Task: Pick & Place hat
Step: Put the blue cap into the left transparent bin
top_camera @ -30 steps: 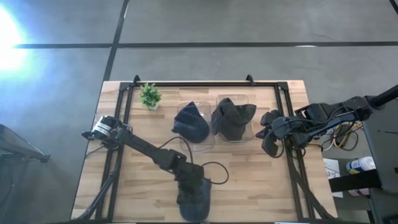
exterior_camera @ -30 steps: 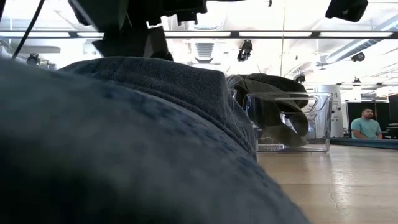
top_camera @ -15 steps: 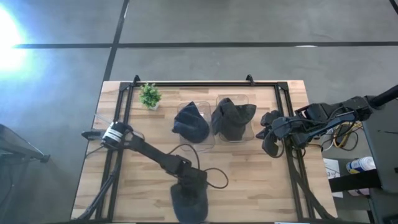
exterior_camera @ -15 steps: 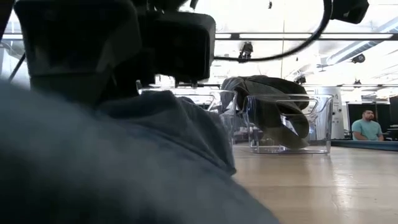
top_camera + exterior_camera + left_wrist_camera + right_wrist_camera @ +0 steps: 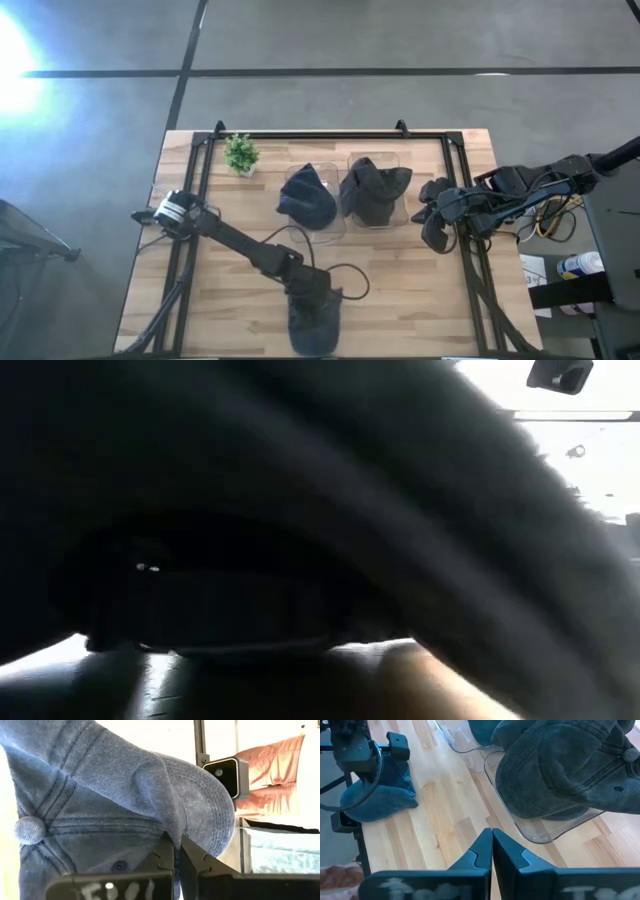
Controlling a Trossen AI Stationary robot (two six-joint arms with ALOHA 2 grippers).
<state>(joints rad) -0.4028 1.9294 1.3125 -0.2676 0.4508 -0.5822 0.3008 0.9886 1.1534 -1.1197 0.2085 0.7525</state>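
Observation:
A blue denim hat sits at the table's near edge, in the middle; it also shows in the left wrist view and the right wrist view. It fills most of the low view as a dark mass. My left gripper stands over it, shut on its cloth. Two more hats lie in clear bins at the table's middle: a blue one and a dark grey one. At the right edge my right gripper waits, shut on nothing. My left gripper pinches a raised fold of the hat's crown between its two fingers, coming down on it from above. The fold stands beside the brim, away from the top button. In the right wrist view the hat's lower part rests on the table.
The two clear bins stand side by side beyond the hat. A small green plant is at the far left. Bare wood lies between the bins and the near edge. A black frame rail runs along each side of the table.
My left gripper has shut on the hat's crown, gathering a fold of cloth between its fingers, and has shifted slightly over the hat. The hat has bunched up and now blocks most of the low view, where the bins showed before.

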